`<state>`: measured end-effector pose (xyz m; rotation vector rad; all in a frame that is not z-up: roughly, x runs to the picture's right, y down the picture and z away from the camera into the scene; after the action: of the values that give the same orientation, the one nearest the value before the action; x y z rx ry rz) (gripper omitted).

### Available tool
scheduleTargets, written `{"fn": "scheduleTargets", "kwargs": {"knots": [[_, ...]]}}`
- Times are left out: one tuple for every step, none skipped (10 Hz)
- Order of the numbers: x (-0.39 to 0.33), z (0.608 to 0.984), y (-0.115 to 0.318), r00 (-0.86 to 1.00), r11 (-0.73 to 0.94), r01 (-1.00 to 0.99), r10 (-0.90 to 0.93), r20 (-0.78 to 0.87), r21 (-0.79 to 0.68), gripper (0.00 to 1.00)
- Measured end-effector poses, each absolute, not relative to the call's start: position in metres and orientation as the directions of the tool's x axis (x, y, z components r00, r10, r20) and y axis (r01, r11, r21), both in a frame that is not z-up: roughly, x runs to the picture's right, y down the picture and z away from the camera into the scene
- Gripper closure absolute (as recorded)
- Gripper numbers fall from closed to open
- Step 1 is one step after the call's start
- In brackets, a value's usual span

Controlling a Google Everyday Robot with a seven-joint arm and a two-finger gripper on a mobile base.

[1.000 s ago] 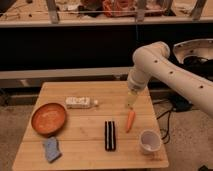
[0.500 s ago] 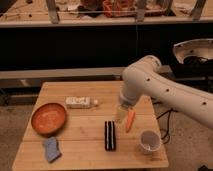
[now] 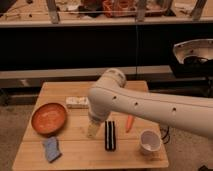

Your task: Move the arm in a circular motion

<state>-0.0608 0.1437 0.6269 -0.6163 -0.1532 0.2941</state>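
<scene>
The glossy white arm point(image 3: 140, 102) reaches in from the right and bends at a rounded elbow above the middle of the wooden table point(image 3: 75, 152). Its forearm points down and ends in the pale beige gripper point(image 3: 93, 131), which hangs well above the table, left of a black bar point(image 3: 110, 135) and right of an orange bowl point(image 3: 49, 118). Nothing shows in the gripper.
On the table: a white bottle point(image 3: 76, 102) behind the gripper, a blue sponge point(image 3: 51, 148) front left, a carrot point(image 3: 129, 123) and a white cup point(image 3: 149, 142) to the right. A dark shelf front stands behind the table. A grey robot part point(image 3: 192, 55) is at right.
The arm has swung left and toward the camera. The gripper moved from beside the carrot to left of the black bar. The table objects have not moved.
</scene>
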Motion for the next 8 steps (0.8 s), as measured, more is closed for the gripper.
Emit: {"fn": "scheduleTargets", "kwargs": {"knots": [[-0.072, 0.634, 0.138, 0.951, 0.786, -0.202, 0.3, 0.074, -0.585, 0.2], [-0.078, 0.644, 0.129, 0.955, 0.796, -0.176, 0.281, 0.097, -0.579, 0.2], [-0.078, 0.653, 0.12, 0.956, 0.804, -0.16, 0.27, 0.111, -0.573, 0.2], [-0.074, 0.669, 0.105, 0.957, 0.812, -0.139, 0.256, 0.133, -0.567, 0.2], [-0.066, 0.696, 0.08, 0.958, 0.822, -0.108, 0.236, 0.161, -0.559, 0.2], [-0.058, 0.711, 0.067, 0.959, 0.825, -0.095, 0.226, 0.172, -0.557, 0.2], [-0.046, 0.727, 0.053, 0.959, 0.829, -0.086, 0.22, 0.18, -0.553, 0.2], [-0.024, 0.747, 0.034, 0.959, 0.831, -0.079, 0.214, 0.185, -0.55, 0.2]]}}
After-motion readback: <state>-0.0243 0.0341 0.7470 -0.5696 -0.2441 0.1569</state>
